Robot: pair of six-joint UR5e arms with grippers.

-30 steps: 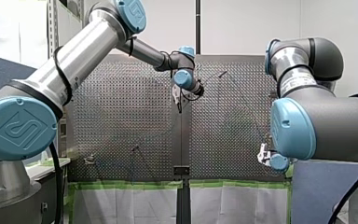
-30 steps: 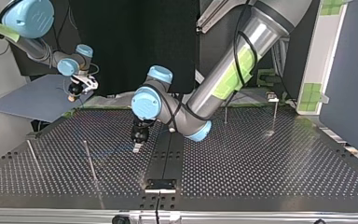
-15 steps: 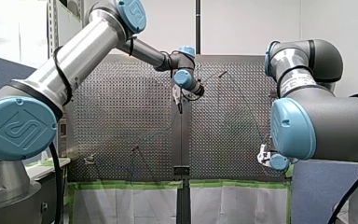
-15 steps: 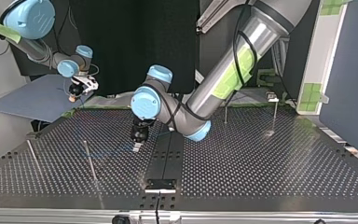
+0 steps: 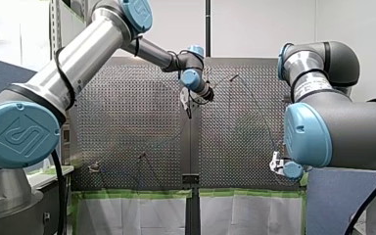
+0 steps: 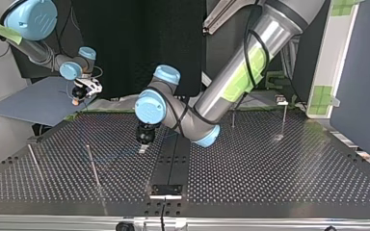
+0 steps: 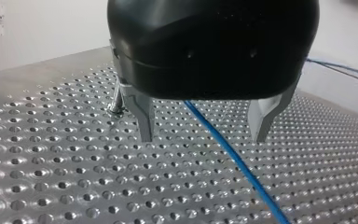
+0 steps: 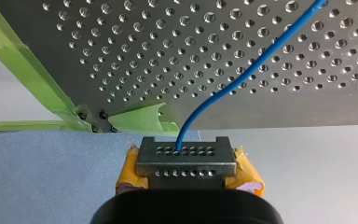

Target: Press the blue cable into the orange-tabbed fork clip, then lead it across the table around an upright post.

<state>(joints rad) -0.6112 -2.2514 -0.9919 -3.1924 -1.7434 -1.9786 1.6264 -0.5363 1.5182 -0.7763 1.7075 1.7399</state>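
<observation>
**Left arm lifting a little over the cable, jaws wide**

The perforated steel counter (image 6: 279,163) is carrying the whole job. My left arm (image 6: 231,82) is reaching out over its middle seam. Over the last second its wrist has been drifting slightly up and toward the counter's far side in the front view, and nothing else is moving. Its jaws are standing wide apart, the two metal fingers (image 7: 142,116) hanging just above the holes and gripping nothing.

My right arm (image 6: 33,43) is waiting unchanged beyond the counter's edge. Its jaws, with yellow pads (image 8: 247,175), are clamping one end of the cable.

Slim upright metal posts (image 6: 93,166) are standing well apart toward the top view's left.

The thin blue cable (image 7: 233,158) is running loose across the counter, passing under and between the left fingers without touching them. The orange-tabbed fork clip is not showing clearly in any view.

The small lift looks like repositioning rather than a grasp, so pressing in and routing both seem to be still ahead.
</observation>
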